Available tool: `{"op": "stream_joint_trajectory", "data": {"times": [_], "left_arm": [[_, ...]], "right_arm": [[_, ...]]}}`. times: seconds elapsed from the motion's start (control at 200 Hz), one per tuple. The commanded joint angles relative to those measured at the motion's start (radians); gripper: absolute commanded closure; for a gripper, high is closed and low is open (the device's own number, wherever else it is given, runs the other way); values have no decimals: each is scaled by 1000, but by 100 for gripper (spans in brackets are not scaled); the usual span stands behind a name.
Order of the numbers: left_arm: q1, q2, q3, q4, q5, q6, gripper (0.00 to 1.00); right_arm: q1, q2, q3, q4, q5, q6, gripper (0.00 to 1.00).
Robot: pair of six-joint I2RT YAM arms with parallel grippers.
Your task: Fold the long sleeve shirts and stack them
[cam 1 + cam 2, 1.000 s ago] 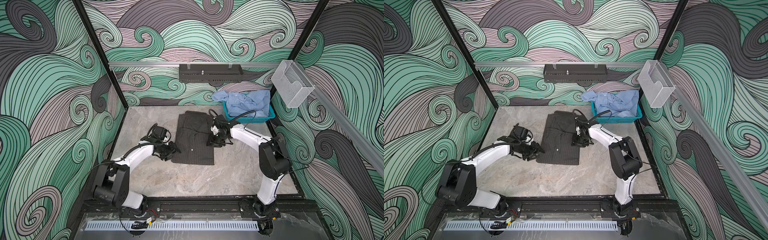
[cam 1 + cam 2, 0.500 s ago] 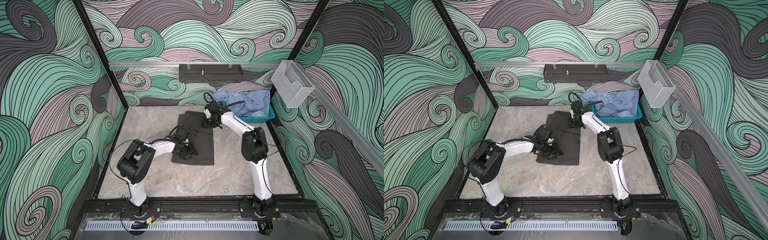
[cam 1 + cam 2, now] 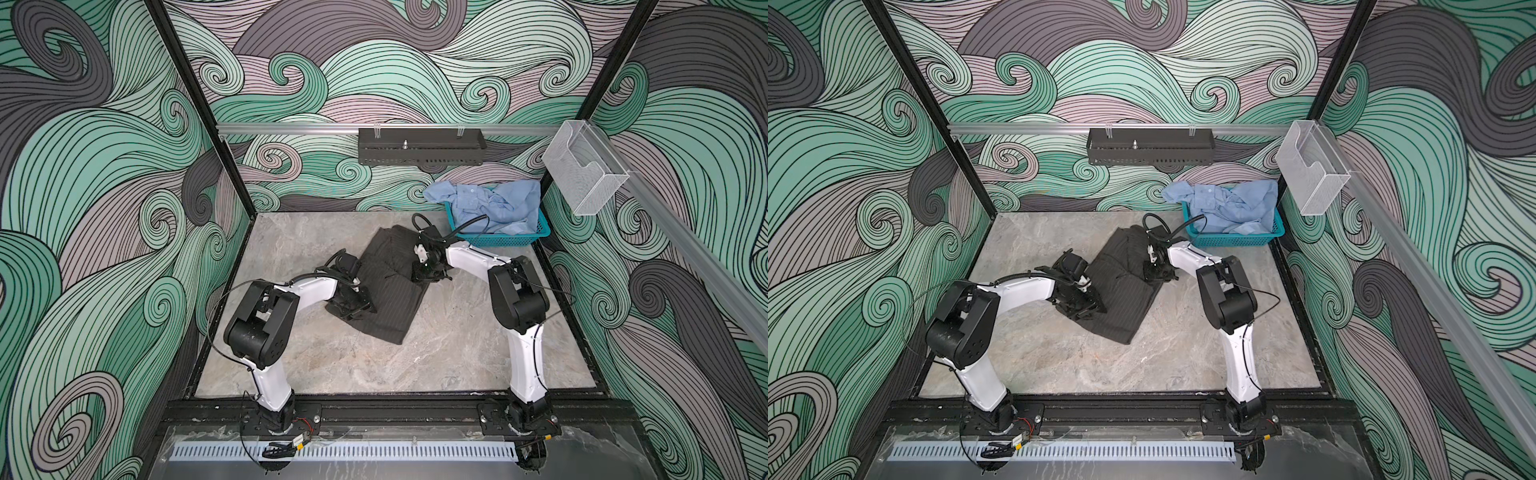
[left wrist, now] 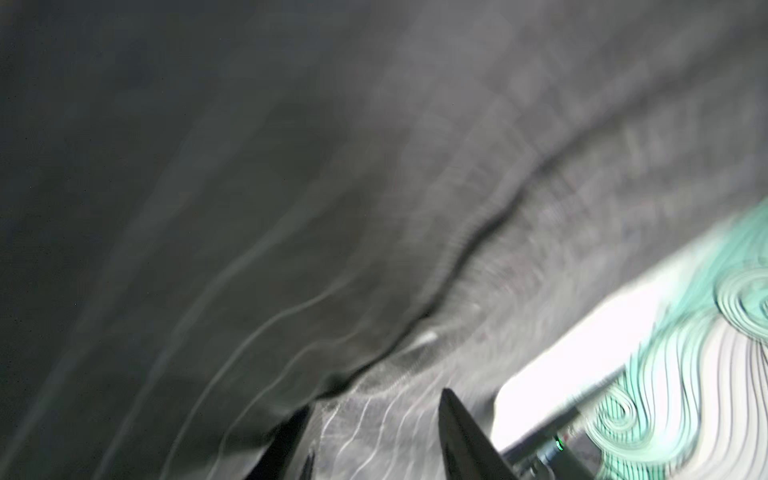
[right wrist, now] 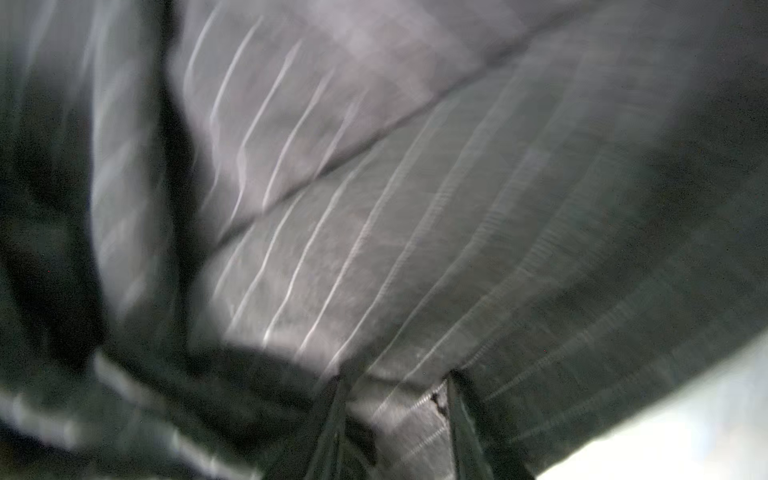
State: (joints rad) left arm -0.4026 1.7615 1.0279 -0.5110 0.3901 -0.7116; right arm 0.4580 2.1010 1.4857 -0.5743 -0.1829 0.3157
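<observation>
- Right claw [image 3: 428,275] on edge of dark pinstriped shirt [image 3: 390,299]; jaws part closed, cloth bunching between fingers [image 5: 461,419].
- Left claw [image 3: 356,305] sitting at opposite edge, jaws part open, cloth lying between. Firm grip: cannot tell, view blurring.
- Shirt lying askew on worktop [image 3: 457,357] between both claws, likely being squared for folding.
- Blue shirt [image 3: 494,205] waiting in basket [image 3: 498,241] just behind right claw.
- No writing showing.
</observation>
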Motion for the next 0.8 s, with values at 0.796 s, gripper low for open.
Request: {"op": "stream_joint_trajectory", "data": {"times": [0.796], "left_arm": [[104,-272,-189,-100,-5,57,40]], "right_arm": [[130,-339,-305,-14,149,163,49]]}}
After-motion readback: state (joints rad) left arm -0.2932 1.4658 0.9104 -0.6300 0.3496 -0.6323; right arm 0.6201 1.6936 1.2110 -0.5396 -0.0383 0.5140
